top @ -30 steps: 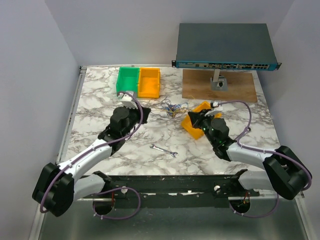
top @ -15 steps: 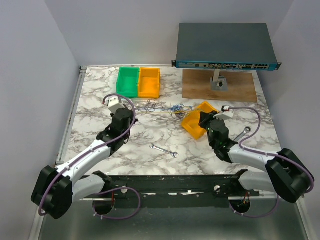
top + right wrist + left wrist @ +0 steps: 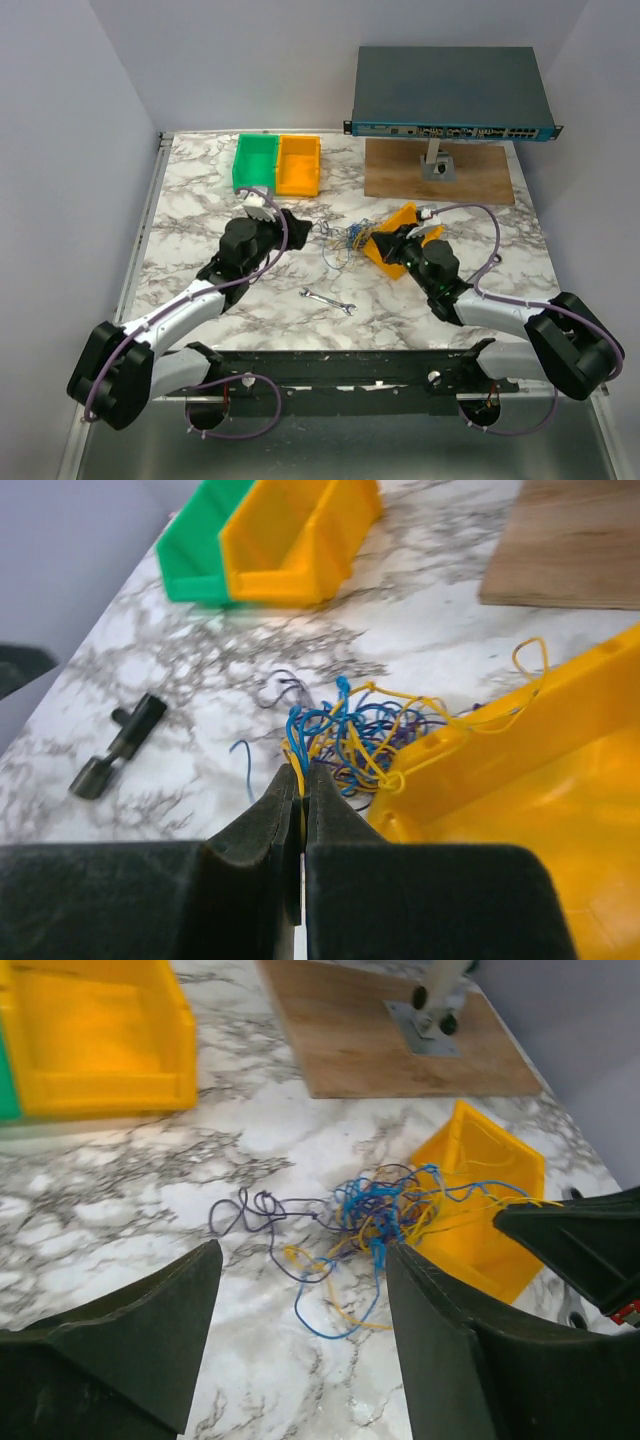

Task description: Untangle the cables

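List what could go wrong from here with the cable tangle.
1. The right tool is shut on yellow and blue strands together, so pulling may tighten the cables rather than separate them.
2. Strands loop over the rim of the yellow bin beside the right tool. A pull could drag it.
3. The left tool is open and holds nothing, so the whole clump would likely slide along.

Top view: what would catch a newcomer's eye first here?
The tangle of thin blue, yellow and dark wires mid-table, spilling against a small yellow plastic bin. The right gripper is shut on its edge, while the left gripper hangs open just short of it, holding nothing.
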Robot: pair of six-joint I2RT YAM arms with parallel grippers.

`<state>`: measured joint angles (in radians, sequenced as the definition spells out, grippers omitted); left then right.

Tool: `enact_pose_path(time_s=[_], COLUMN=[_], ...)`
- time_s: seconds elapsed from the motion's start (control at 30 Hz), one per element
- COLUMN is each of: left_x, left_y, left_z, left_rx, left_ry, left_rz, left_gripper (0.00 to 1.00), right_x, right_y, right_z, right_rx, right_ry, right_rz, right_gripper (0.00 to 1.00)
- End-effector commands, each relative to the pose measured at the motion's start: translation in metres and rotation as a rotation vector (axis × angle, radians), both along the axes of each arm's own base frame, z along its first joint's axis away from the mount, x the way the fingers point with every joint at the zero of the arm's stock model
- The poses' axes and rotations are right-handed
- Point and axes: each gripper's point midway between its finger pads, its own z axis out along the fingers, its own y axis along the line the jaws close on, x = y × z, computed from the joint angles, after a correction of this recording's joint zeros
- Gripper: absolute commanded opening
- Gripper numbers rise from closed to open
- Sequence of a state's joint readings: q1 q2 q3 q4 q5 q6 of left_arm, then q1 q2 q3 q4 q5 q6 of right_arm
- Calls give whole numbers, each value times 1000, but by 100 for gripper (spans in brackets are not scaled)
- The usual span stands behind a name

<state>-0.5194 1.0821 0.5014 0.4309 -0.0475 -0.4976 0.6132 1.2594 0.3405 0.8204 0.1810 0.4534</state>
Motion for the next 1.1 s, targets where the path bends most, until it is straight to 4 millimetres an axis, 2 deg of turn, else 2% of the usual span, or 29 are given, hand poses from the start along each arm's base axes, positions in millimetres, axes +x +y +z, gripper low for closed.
enact_pose_path(time_s=[0.0, 0.17, 0.4, 0.67, 0.83, 0.93, 1.0, 1.03, 1.07], left_x=[-8, 0, 8, -5, -10, -13, -14, -15, -15], left_y=[-55, -87, -118, -138, -153, -159, -163, -165, -165], left_z=[23, 0, -45, -77, -101, -109, -108, -107, -103], left_rx=[7, 69, 105, 122, 136, 150, 139, 131, 124], left_ry=[-75, 51, 301, 490, 615, 653, 659, 656, 645], left_rz=[-312, -419, -519, -647, -703, -720, -739, -750, -757], left_gripper=[72, 73, 72, 74, 67, 54, 32, 16, 4], right_x=[-17, -23, -22, -20, -18, -18, -19, -19, -17], right_y=[32, 37, 31, 25, 22, 21, 21, 21, 18], right_z=[20, 24, 24, 24, 24, 24, 25, 25, 25], right_rx=[13, 24, 34, 30, 29, 27, 29, 29, 29], right_ry=[-99, -114, -116, -118, -118, -117, -121, -122, -121], right_rz=[226, 272, 235, 198, 184, 180, 180, 179, 161], right_gripper=[1, 1, 1, 1, 1, 1, 0, 1, 1])
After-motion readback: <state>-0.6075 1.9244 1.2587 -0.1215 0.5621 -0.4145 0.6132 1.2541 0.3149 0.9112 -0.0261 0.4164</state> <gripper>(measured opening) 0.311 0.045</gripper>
